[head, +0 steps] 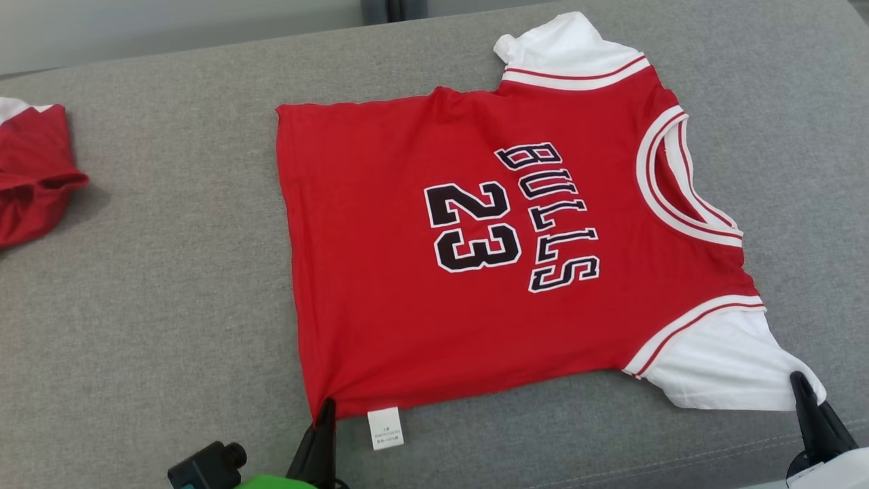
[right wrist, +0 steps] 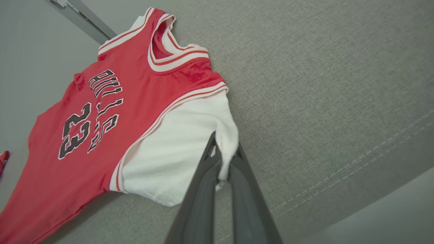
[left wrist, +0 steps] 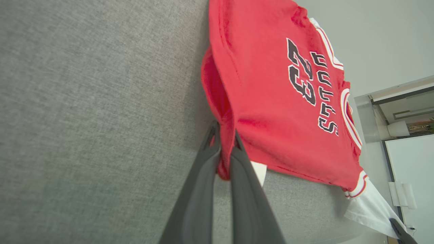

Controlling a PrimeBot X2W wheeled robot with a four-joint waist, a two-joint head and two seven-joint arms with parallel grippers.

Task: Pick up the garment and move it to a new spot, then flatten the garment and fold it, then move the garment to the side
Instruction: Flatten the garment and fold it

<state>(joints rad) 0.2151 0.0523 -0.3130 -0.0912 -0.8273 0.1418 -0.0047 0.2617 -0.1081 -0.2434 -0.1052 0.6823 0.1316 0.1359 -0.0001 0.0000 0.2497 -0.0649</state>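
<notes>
The left gripper (head: 328, 409) is at the bottom of the head view, left of the middle. Its fingers point up, pinched shut on the shirt (head: 380, 305). The right gripper (head: 798, 382), at the lower right, pinches it too.

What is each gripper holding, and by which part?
The left gripper pinches the red jersey at its hem corner; the right gripper pinches its white sleeve.

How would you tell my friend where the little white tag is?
Look at the big grey cushion, then the red Bulls 23 shirt spread on it. Along the shirt's near edge, by the corner pinched in the dark fingers of the left gripper, a small white tag pokes out. It is a tiny rectangle with faint print, unlike the big white sleeves.
</notes>
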